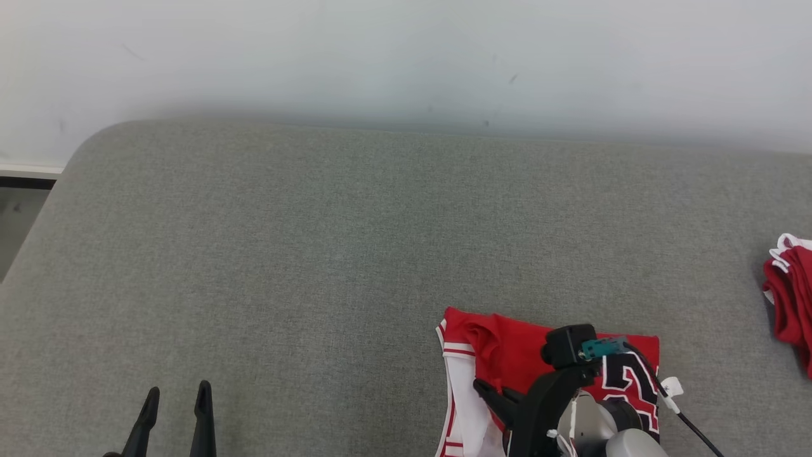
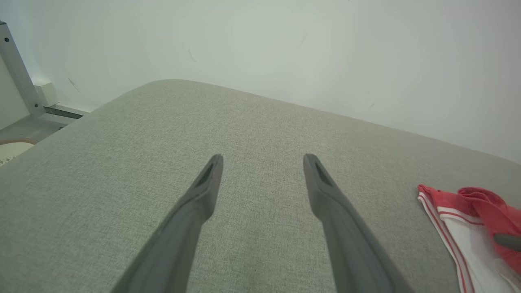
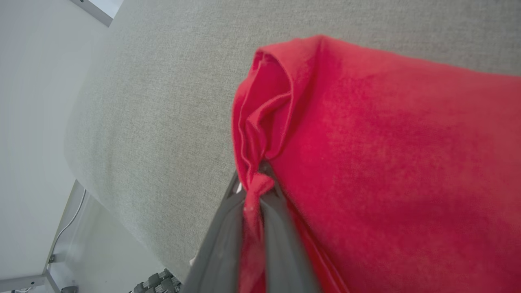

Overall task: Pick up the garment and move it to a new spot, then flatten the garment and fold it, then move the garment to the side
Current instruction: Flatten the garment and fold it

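Head view: my left pincer [image 1: 178,397] sits at the lower left, its two dark fingers spread and holding nothing, above the bare grey cloth of the desk [image 1: 317,254]. Right of centre, at the near edge, lies the garment [image 1: 507,349], a red jersey with a white, red-striped side panel and black-and-white numerals. It is folded into a rough rectangle and rests flat on the desk. My right pincer [image 1: 491,393] reaches onto it from below, close to the white panel. A second heap of red-and-white cloth [image 1: 790,298] lies well apart at the right edge. A pale wall [image 1: 406,57] rises behind the desk.

Left wrist view: the left pincer [image 2: 263,160] is open wide with grey cloth between its fingers. The garment [image 2: 468,211] shows at the lower right, with a dark fingertip of the other arm resting on its red part.

Right wrist view: the right pincer [image 3: 258,179] is pressed together on a gathered fold of the garment [image 3: 386,162], red cloth bunched between its two fingers. The rest of the jersey spreads away to the right.
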